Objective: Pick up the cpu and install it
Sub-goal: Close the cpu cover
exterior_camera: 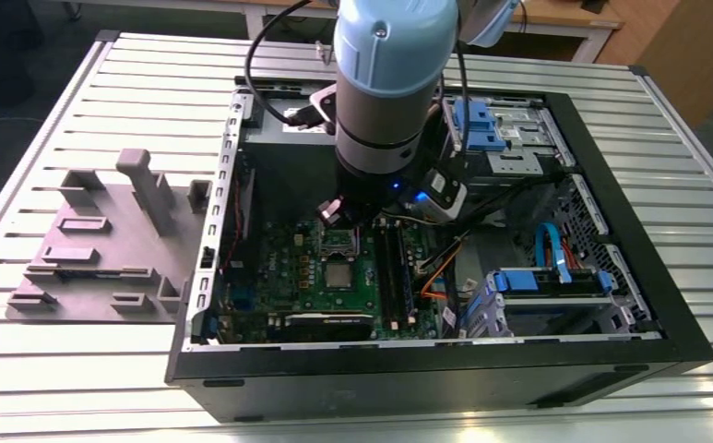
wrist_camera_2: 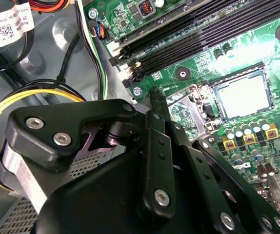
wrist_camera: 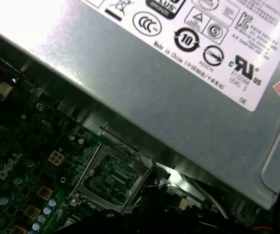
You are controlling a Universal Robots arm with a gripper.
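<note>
Watching the exterior view, I see the arm standing down into the open computer case, which sits mid-frame on the slatted metal worktop. The cpu lies flat on the green motherboard, low and a little left of centre, in the socket just below its open metal frame and clear of the arm. In the second wrist view the gripper hangs over the board close to the socket. The cpu sits in it, untouched, beside the black memory slots. The fingers are together. In the first wrist view the socket's open frame lies near the grey power supply. A grey fixture rests on the worktop at the exterior view's left.
</note>
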